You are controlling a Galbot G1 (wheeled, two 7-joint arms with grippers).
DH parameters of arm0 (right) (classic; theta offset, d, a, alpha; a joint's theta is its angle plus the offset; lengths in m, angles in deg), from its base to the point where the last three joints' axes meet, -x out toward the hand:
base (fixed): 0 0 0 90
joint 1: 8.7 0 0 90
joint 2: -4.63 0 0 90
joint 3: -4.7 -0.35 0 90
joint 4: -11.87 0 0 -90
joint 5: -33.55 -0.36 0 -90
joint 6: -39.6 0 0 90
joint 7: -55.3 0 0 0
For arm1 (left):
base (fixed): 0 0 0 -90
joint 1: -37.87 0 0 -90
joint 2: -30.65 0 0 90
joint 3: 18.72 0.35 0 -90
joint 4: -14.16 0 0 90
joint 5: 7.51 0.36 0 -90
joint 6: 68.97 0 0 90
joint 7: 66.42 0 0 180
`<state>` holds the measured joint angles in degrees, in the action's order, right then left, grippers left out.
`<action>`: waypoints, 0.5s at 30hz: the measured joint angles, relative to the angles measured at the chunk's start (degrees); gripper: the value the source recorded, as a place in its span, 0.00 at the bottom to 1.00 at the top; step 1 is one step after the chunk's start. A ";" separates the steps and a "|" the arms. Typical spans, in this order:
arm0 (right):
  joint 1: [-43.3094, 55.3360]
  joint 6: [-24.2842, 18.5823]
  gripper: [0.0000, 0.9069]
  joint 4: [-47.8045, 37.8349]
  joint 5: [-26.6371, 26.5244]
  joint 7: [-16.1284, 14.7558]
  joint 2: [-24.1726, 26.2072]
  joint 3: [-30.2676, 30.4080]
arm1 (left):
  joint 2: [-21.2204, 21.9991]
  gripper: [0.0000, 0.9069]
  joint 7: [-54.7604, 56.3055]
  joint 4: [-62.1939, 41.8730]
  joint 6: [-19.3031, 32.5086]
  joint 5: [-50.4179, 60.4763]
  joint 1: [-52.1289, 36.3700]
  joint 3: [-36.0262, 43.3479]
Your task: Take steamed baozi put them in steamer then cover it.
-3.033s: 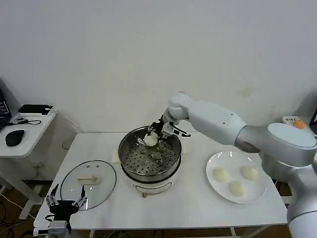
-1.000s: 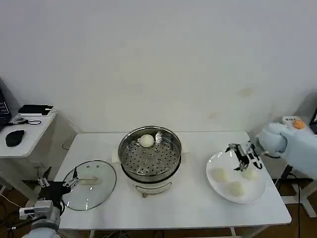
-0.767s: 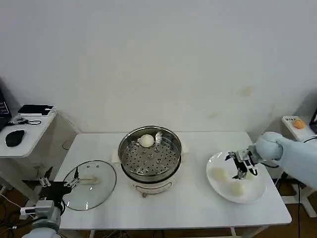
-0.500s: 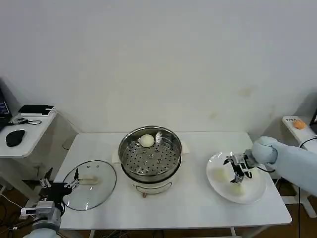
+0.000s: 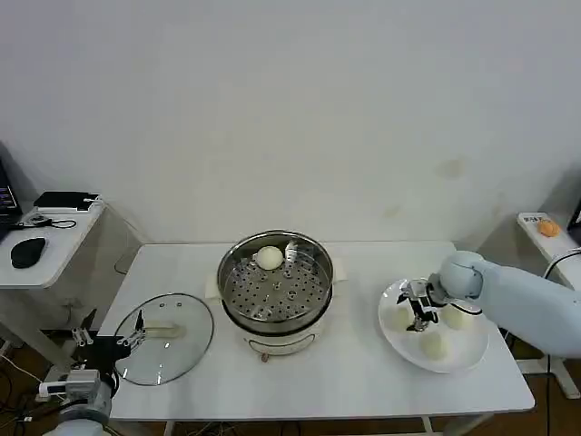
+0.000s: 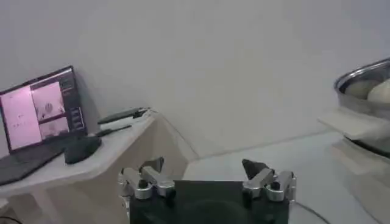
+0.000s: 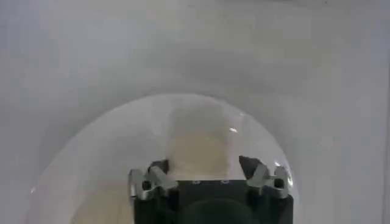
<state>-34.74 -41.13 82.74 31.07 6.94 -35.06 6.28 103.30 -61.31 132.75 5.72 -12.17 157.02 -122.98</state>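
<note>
Now the right claw (image 5: 413, 305) is open over a baozi (image 5: 400, 319) on the white plate (image 5: 472, 355), right of the frame. One more baozi (image 5: 269, 258) sits in the steamer (image 5: 275, 289). At the lower left, the left claw (image 5: 107, 341) waits open.

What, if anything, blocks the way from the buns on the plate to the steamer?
Nothing visible: bare table lies between the plate and the open steamer. The glass lid rests on the steamer's far side.

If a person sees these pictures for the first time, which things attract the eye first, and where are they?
The shiny steamer stands mid-table, uncovered, with one baozi at its far side. On the robot's right, the right claw hangs open over a white plate of buns. The glass lid lies flat on the robot's left, near the open left claw.
</note>
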 measured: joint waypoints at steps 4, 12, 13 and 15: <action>-0.02 0.05 0.67 -0.06 -0.04 -0.41 -0.02 -0.25 | 0.06 1.00 0.00 0.00 -0.10 0.15 0.02 0.05; 2.00 -0.32 0.62 0.87 -0.10 -1.77 1.18 0.73 | 0.03 1.00 -0.01 0.55 -0.49 0.19 0.17 0.01; 2.42 -0.37 0.62 1.08 -0.25 -1.87 1.41 0.98 | 0.04 1.00 -0.01 0.61 -0.55 0.19 0.17 0.01; 3.44 -0.40 0.62 1.53 -0.62 -2.03 2.01 1.34 | 0.03 1.00 -0.01 0.66 -0.63 0.19 0.17 0.03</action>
<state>-31.30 -41.53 84.27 30.45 4.91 -33.05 7.62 103.33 -61.32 133.41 5.09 -11.98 157.19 -122.95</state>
